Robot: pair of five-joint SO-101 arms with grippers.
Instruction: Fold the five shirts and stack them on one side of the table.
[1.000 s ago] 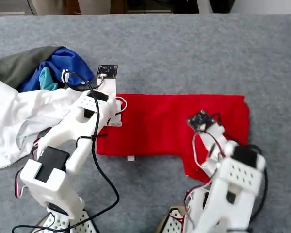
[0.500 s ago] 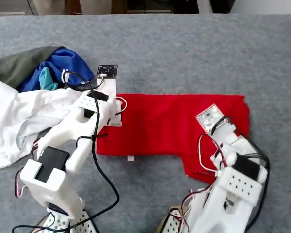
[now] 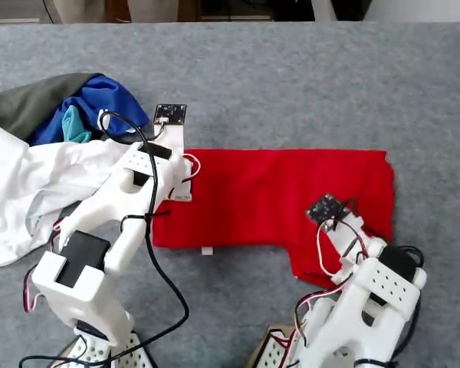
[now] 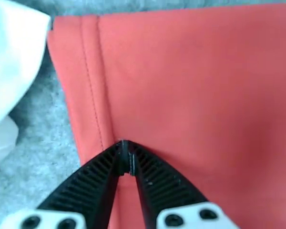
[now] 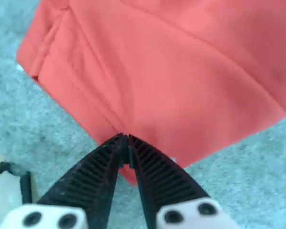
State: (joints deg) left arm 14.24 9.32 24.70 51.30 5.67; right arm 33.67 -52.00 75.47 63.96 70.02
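Note:
A red shirt (image 3: 268, 192) lies flat on the grey table (image 3: 291, 84), folded into a long band with a flap at its near right. My left gripper (image 3: 181, 186) sits over the shirt's left end. In the left wrist view this gripper (image 4: 124, 160) is shut, tips resting on the red shirt (image 4: 205, 95) beside its stitched hem. My right gripper (image 3: 336, 253) is above the near right flap. Its own view has the gripper (image 5: 124, 145) shut at the edge of the red shirt (image 5: 181, 71). The fabric around the right gripper is slightly puckered.
A heap of unfolded shirts fills the left side: a white one (image 3: 31, 192), a blue one (image 3: 100, 103), a dark grey-green one (image 3: 31, 107) and a bit of teal (image 3: 75, 126). The white cloth (image 4: 14, 57) lies close to my left gripper. Bare table stretches behind the red shirt.
My right arm swung out over the shirt's right part, then drew back toward the near flap. The left arm and the red shirt have not moved.

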